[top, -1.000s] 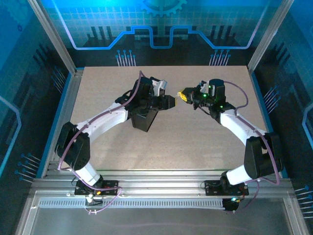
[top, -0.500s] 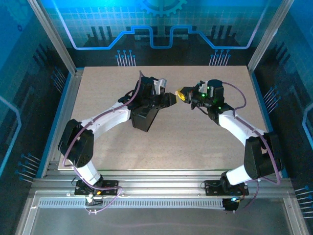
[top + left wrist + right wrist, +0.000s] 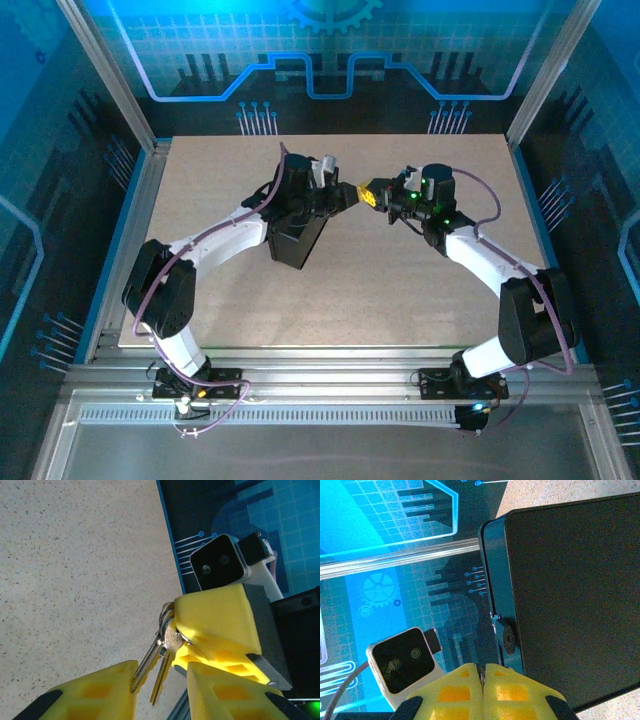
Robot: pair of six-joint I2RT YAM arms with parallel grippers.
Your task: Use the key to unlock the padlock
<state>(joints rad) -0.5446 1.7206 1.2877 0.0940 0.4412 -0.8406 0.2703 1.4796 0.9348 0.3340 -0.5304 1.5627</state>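
Note:
My right gripper (image 3: 372, 193) is shut on the key (image 3: 150, 660) at its head, above the middle of the table. A second key (image 3: 162, 677) hangs beside it from the same ring. In the left wrist view the right gripper's yellow fingers (image 3: 215, 620) pinch the silver head. Both blades point down between the jaws of my left gripper (image 3: 161, 672), which stand apart. One blade's tip touches the left finger. In the right wrist view the padlock (image 3: 507, 637), small and dark with a keyhole, sits on the edge of the black box (image 3: 570, 590). A sliver of metal shows between the right gripper's (image 3: 482, 670) pads.
The black box (image 3: 295, 240) stands on the table under the left forearm. The left gripper (image 3: 350, 195) and the right one almost meet tip to tip. Aluminium rails and blue panels ring the table (image 3: 400, 290).
The left gripper has moved slightly toward the back of the table. The right gripper has shifted a little left. The box has not moved.

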